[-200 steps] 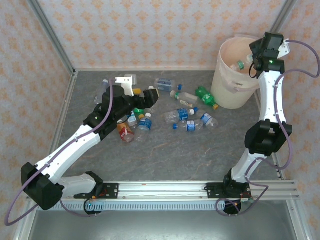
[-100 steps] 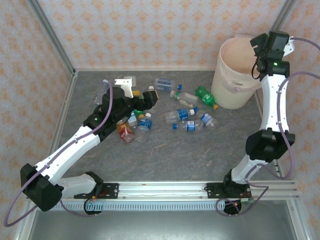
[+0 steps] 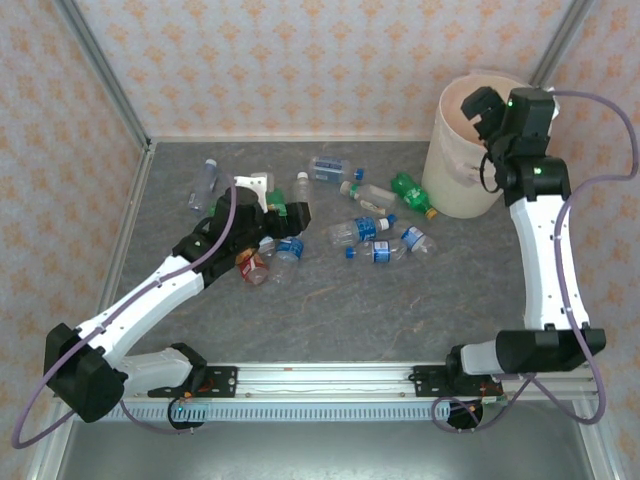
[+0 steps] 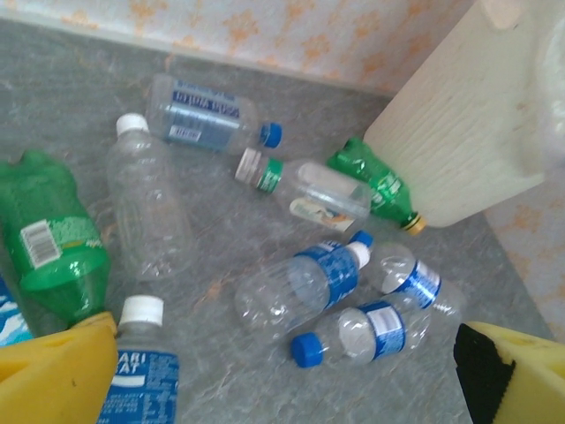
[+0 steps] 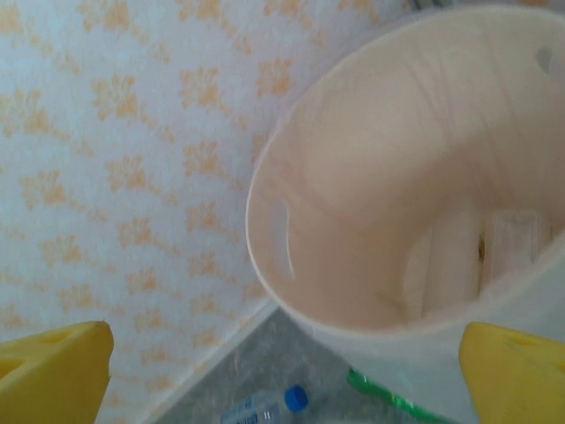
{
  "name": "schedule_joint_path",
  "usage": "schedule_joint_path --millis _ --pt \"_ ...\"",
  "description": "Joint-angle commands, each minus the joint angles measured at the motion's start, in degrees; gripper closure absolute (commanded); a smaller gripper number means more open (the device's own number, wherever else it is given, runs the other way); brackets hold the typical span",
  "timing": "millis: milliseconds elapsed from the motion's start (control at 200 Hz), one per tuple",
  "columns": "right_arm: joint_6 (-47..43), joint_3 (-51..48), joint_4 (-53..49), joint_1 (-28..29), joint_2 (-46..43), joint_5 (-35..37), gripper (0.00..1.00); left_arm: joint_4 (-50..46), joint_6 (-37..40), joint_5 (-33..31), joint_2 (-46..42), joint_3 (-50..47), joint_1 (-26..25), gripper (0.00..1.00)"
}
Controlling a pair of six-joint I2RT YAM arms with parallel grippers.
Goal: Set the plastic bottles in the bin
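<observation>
From above, I see the plastic bottles (image 3: 365, 229) scattered left of the bin (image 3: 468, 195), so I judge most work lies ahead. Left wrist: left gripper (image 4: 284, 340) spread, empty, above them. Right wrist: right gripper (image 5: 287, 334) spread, empty, at the bin's mouth.

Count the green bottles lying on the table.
2. One green bottle lies beside the bin; the other green bottle lies by the left gripper. More may hide under the left arm.
</observation>
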Motion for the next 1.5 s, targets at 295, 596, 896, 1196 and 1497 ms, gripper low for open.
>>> schedule_joint_path --millis 295,596,896,1196,1497 --pt "-6.5 -18.6 7.0 5.6 -12.8 -12.1 0.00 -6.7 -4.0 -1.1 5.0 -5.5 -0.9 0.13" --pt "-9.2 -25.8 8.6 5.7 -17.1 -18.1 0.00 -10.5 -3.9 -5.7 10.7 -6.4 -3.9 0.17" --pt "-10.4 -30.6 9.4 5.7 -20.7 -23.8 0.00 -8.1 -2.6 -10.0 17.9 -7.1 -4.2 0.20" --pt "-6.8 -34.8 11.9 5.7 -22.3 -24.6 0.00 -6.7 -5.2 -9.1 23.5 -5.2 -8.1 0.26" --pt "-2.0 -40.8 20.4 5.7 -22.3 -31.0 0.00 -4.0 -5.7 -10.1 26.7 -6.3 -11.1 0.40"
